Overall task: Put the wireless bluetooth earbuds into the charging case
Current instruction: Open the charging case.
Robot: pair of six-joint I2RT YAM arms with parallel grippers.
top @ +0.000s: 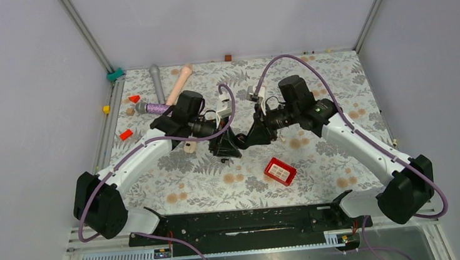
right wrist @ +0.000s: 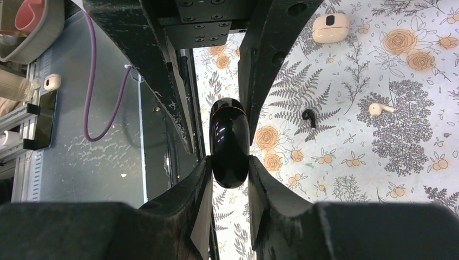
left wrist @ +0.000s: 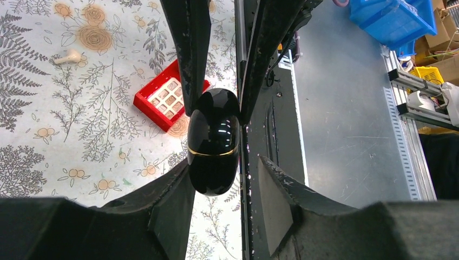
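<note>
While both arms are meeting over the middle of the flowery table [top: 207,188], the right gripper [right wrist: 229,161] is pinching its fingers tight on one end of the black charging case [right wrist: 229,142]. That's the glossy egg-shaped thing with a thin gold seam, lid closed, and it's hanging up off the cloth. The left gripper [left wrist: 226,168] is sitting around the other end with its jaws slack. One pad looks to be brushing the shell and the other is standing clear with a visible gap, so it isn't really gripping anything. A black earbud [right wrist: 309,115] and a whitish earbud [right wrist: 380,108] are lying loose on the cloth, apart from each other and off to one side of the case. A cream case [right wrist: 331,28] is lying further out beyond them. A red box [top: 279,171] is sitting nearer the arm bases.
</note>
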